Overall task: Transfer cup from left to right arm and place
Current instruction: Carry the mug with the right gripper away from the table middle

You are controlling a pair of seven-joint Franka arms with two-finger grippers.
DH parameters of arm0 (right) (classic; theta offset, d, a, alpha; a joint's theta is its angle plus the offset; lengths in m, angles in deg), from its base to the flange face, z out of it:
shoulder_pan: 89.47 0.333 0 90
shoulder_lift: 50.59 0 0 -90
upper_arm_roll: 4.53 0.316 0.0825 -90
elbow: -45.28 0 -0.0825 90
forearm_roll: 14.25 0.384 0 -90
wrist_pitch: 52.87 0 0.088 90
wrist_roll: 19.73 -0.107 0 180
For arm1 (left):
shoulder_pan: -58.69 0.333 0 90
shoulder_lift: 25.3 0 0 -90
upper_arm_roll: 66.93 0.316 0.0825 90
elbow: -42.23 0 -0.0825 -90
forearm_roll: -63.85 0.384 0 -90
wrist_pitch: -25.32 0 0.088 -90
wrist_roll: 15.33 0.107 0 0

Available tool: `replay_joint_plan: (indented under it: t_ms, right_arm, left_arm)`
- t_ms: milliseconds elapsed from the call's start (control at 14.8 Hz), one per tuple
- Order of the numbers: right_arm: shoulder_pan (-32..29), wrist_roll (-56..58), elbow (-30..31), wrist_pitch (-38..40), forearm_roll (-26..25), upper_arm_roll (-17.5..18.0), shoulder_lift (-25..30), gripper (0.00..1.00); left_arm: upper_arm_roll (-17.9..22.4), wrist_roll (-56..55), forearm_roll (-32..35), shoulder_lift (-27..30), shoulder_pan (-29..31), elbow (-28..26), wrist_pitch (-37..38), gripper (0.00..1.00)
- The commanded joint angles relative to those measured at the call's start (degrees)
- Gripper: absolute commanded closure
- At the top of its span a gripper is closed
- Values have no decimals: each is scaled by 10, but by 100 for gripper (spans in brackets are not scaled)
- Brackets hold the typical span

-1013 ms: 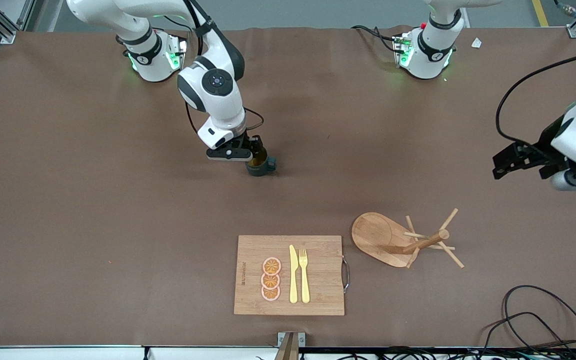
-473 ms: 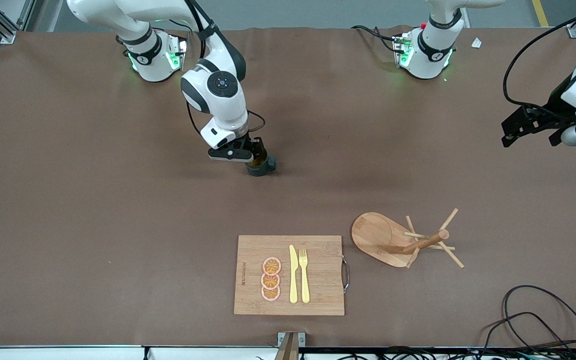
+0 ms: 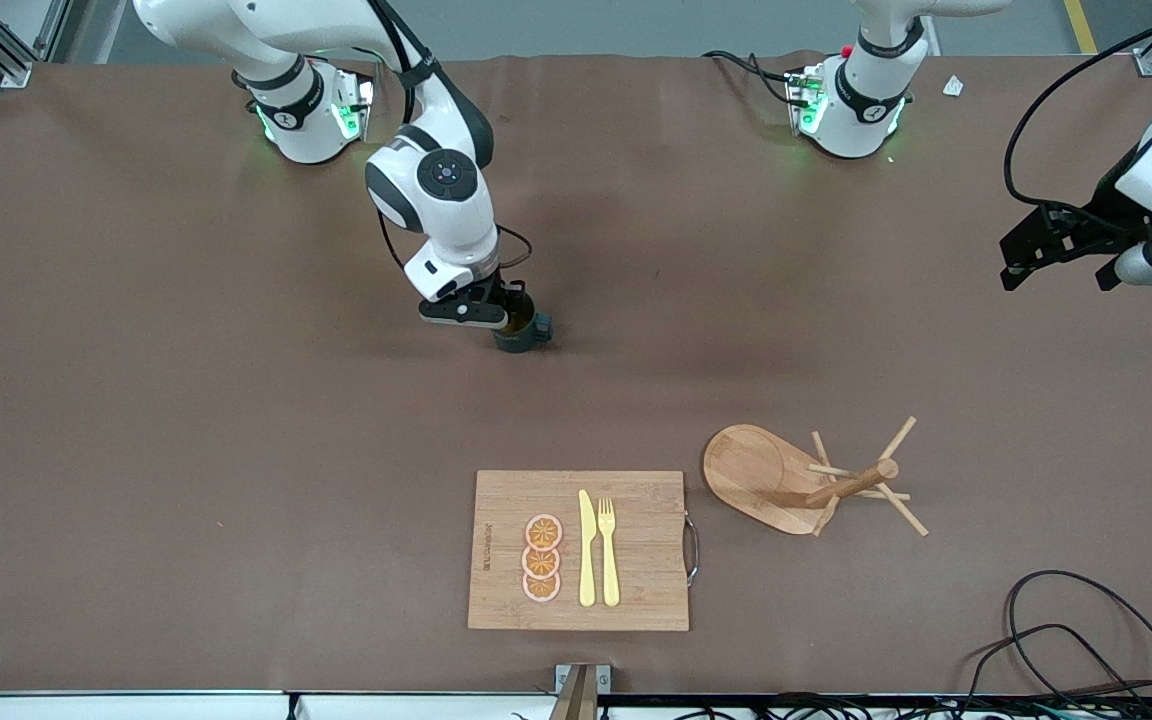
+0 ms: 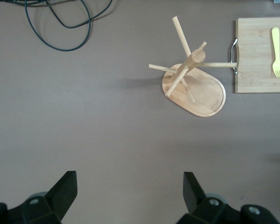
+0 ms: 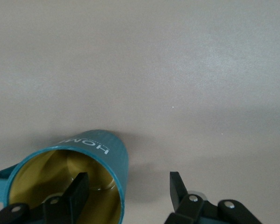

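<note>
My right pincer (image 3: 508, 312) is low over the cup (image 3: 521, 334), which stands on the tabletop (image 3: 186, 400) in the middle, closer to the bases than the board (image 3: 636, 510). Its fingers are spread, one inside the rim and one outside, holding nothing. If I lift carelessly, the inner finger may catch the wall and tip the cup. My left pincer (image 4: 129, 189) waits, released, over the tabletop's left-arm end.

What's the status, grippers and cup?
Right gripper open astride cup rim, cup on table. Left gripper open, waiting over table edge. Nothing blocking.
</note>
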Motion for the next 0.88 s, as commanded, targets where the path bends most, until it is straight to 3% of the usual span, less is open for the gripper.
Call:
replay_joint_plan:
  t_ms: [0,338,810]
  right_arm:
    - [5,-19,-1,-5,-18,-4,0,59]
    - [5,-22,-5,-2,-18,-4,-1,97]
    - [0,-17,-14,5,-18,-4,0,100]
  left_arm:
    - [6,15,-7,11,-1,-12,-1,0]
    - [4,-30,-13,10,-11,-2,7,0]
    - [5,-15,-9,0,-3,10,7,0]
